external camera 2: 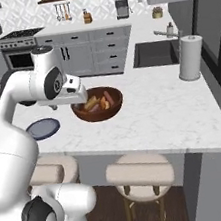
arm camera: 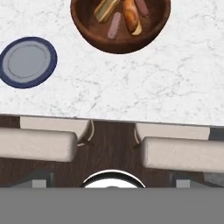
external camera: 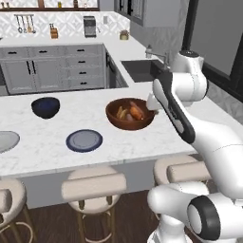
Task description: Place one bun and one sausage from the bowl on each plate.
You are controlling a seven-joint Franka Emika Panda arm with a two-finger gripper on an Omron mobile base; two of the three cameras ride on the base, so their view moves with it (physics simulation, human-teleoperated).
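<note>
Left base view: grey plate (external camera: pixel 8 141) and dark bowl (external camera: pixel 45 107). Hand view: buns and sausages inside wooden bowl (arm camera: pixel 120 41), beside blue plate (arm camera: pixel 28 61). Gripper spread cannot be told.

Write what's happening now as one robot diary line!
stage: start | bowl: buns, sausages inside | blue plate: bare | grey plate: bare | nothing held
</note>
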